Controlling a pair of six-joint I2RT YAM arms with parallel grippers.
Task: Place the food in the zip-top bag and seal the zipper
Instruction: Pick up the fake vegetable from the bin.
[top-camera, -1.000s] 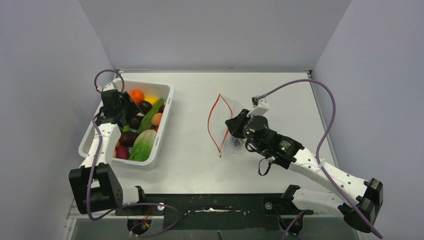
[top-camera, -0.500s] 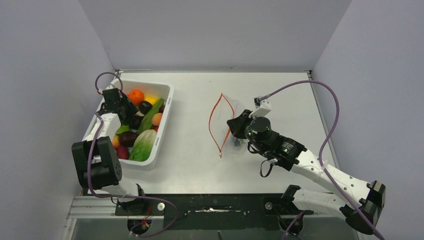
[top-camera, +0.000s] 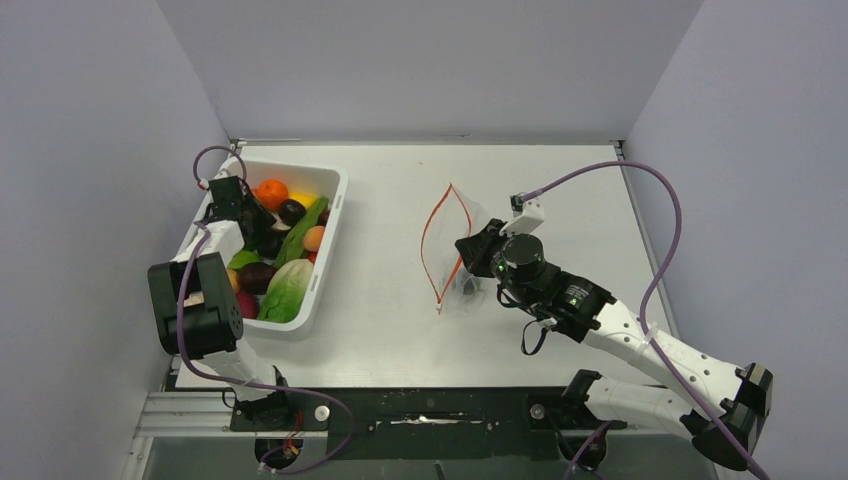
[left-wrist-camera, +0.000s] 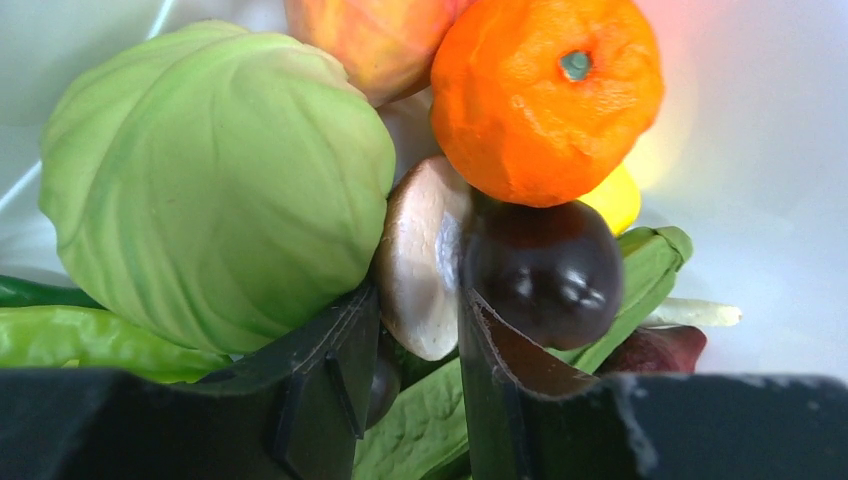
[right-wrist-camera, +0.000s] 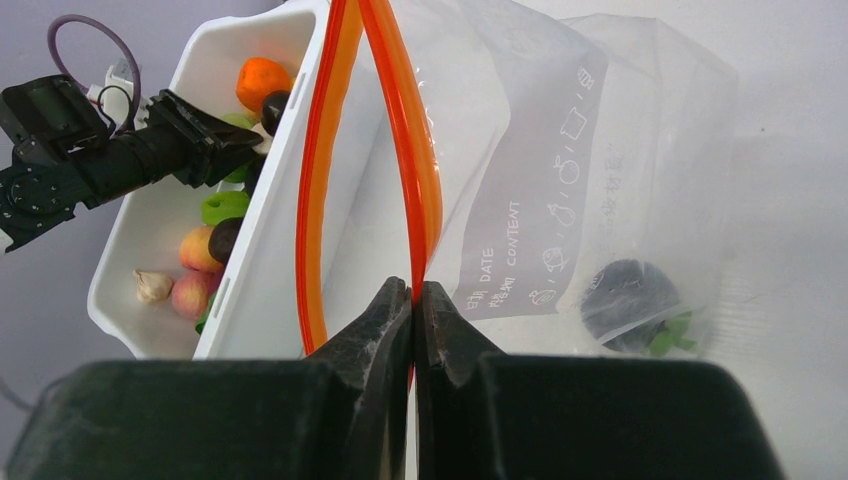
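In the white bin (top-camera: 300, 166): left gripper (left-wrist-camera: 418, 300) pinches a mushroom (left-wrist-camera: 420, 235).
At the zip-top bag (right-wrist-camera: 540, 200): right gripper (right-wrist-camera: 412, 290) squeezes the zipper (right-wrist-camera: 416, 180).

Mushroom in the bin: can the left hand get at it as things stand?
Probably yes. The left hand straddles the mushroom, a finger on each side; the cabbage and dark plum crowd it but do not cover it.

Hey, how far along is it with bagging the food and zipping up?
Done: one dark piece sits in the bag. In hand: the right hand pinches the bag's orange strip, mouth open, while the left hand has its fingers either side of a mushroom in the bin. Left: the rest of the bin's food, then sealing.
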